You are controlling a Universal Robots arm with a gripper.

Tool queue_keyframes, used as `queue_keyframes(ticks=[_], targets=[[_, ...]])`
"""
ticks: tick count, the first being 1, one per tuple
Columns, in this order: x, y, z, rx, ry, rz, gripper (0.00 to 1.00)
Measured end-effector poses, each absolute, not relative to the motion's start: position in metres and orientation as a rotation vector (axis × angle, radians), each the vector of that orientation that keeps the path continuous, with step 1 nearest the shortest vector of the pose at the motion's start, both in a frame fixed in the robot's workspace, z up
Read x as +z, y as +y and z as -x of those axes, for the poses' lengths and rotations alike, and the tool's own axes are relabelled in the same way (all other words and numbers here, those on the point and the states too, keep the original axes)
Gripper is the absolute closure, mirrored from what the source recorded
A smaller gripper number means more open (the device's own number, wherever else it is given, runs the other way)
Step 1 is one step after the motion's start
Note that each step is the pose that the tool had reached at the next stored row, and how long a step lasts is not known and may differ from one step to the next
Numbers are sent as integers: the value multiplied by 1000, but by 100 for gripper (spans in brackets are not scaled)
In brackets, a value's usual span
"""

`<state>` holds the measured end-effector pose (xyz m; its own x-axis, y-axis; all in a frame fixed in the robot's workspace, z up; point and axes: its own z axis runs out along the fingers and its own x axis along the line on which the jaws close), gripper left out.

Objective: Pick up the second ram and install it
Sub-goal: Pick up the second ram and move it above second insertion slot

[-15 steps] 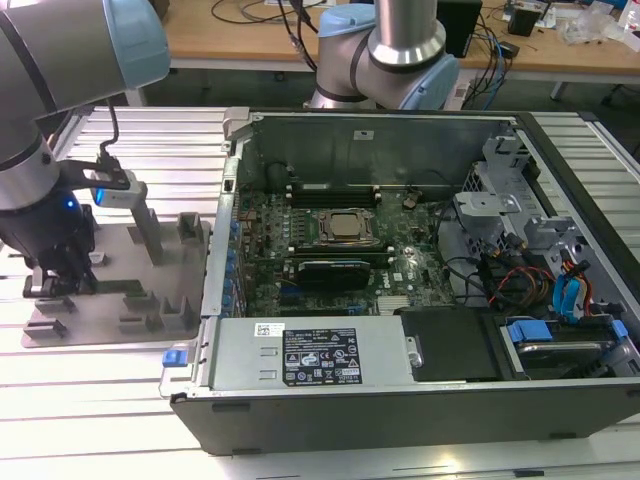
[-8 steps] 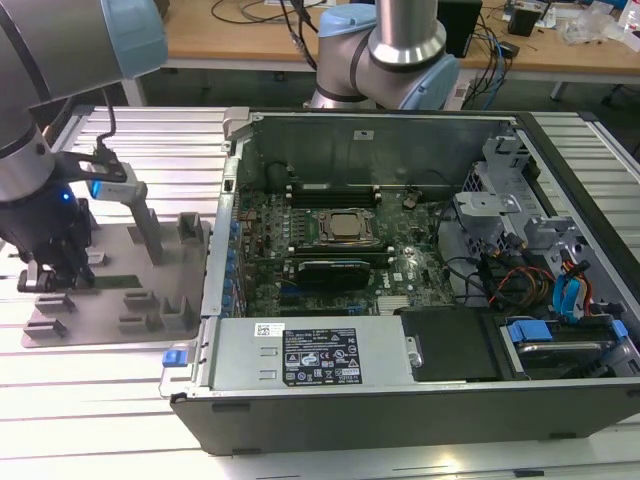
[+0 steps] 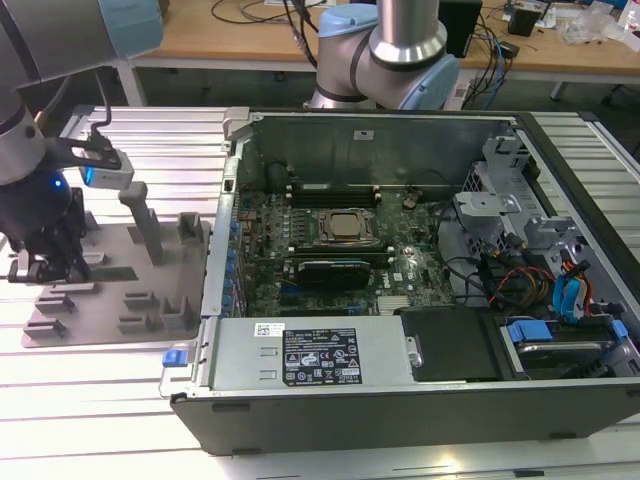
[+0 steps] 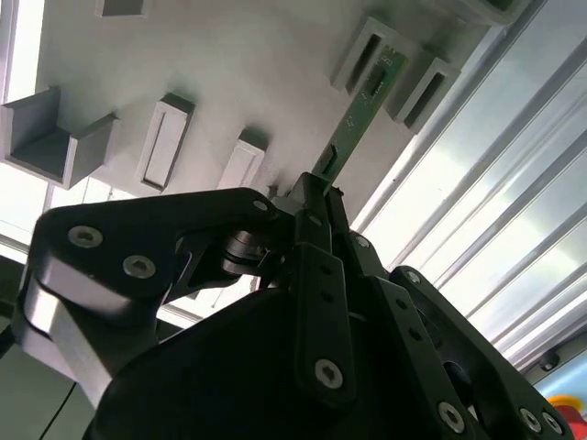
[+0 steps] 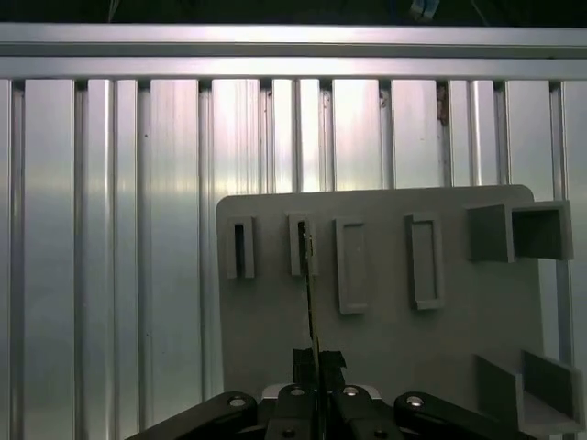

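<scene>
My gripper (image 3: 52, 262) hangs low over the grey holder tray (image 3: 150, 300) at the exterior view's left. It is shut on the second ram (image 4: 360, 108), a thin green-black stick. The two black fingers (image 4: 316, 266) pinch it near its middle. In the first wrist view the ram (image 5: 311, 293) is seen edge-on, running from the gripper (image 5: 317, 359) to a slot block (image 5: 302, 246) on the tray. Its far end lies between two grey slot blocks (image 4: 365, 55), and I cannot tell whether it has lifted out of them. In the exterior view the ram (image 3: 112, 272) is a dark strip beside the gripper.
The open computer case (image 3: 400, 400) fills the exterior view's right, with the motherboard, its CPU socket (image 3: 345, 227) and memory slots (image 3: 330, 190) behind that. Upright grey posts (image 3: 145, 225) stand on the tray. Ribbed aluminium table (image 5: 110, 229) surrounds it. A second arm's base (image 3: 385, 60) stands behind the case.
</scene>
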<state>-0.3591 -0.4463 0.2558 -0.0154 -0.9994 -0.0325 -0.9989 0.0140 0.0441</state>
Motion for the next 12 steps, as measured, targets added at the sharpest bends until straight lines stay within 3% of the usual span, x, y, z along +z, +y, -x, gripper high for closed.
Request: queue_keyframes(ticks=[12], targets=[[278, -446, 359, -85, -2231, -2199, 89]])
